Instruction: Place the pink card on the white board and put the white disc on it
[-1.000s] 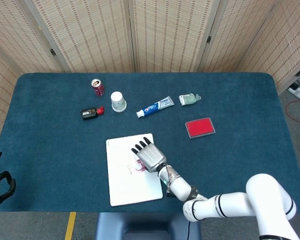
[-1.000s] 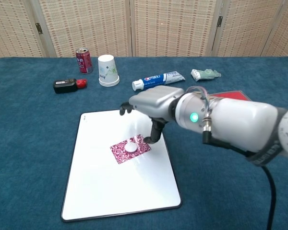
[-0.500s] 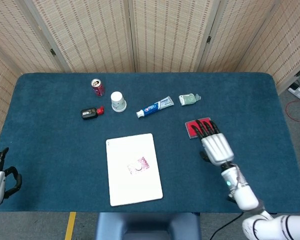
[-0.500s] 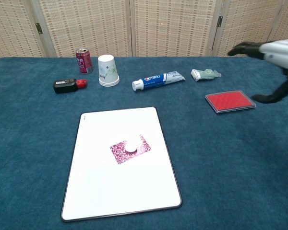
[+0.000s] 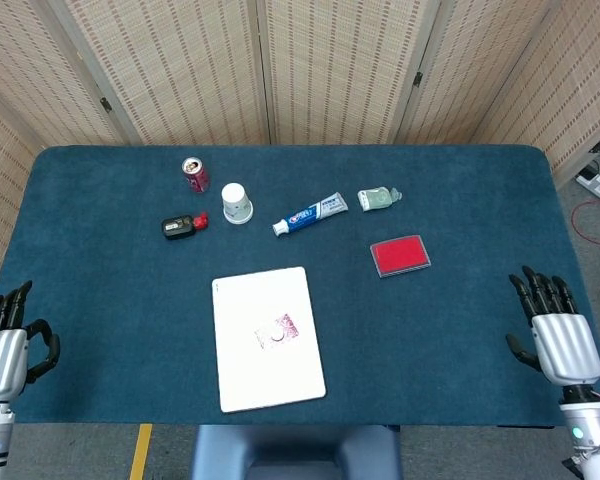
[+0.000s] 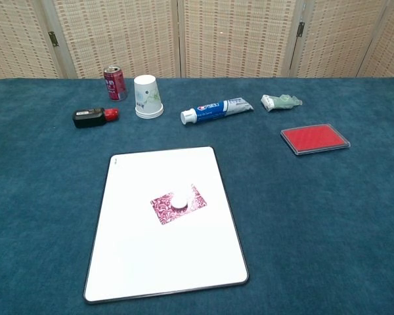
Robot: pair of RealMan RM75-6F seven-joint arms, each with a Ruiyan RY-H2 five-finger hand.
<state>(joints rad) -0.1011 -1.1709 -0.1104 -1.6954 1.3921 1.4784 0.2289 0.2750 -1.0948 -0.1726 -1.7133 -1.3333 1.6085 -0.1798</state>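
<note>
The white board [image 5: 267, 345] [image 6: 164, 256] lies flat near the table's front middle. A pink patterned card [image 5: 280, 331] [image 6: 178, 204] rests on it, and a small white disc [image 5: 275, 336] [image 6: 179, 200] sits on the card. My right hand [image 5: 555, 333] hovers at the front right corner of the table, fingers spread, holding nothing. My left hand [image 5: 8, 340] is at the front left edge, fingers apart and empty. Neither hand shows in the chest view.
Along the back stand a red can [image 5: 195, 173], a white paper cup [image 5: 237, 203], a black and red device [image 5: 183, 226], a toothpaste tube [image 5: 310, 213] and a crumpled pale wrapper [image 5: 378, 198]. A red flat case [image 5: 399, 255] lies right of the board.
My right hand has pulled away from the board, past the red case, back to the front right corner. My left hand has risen slightly. Card and disc stayed put.
</note>
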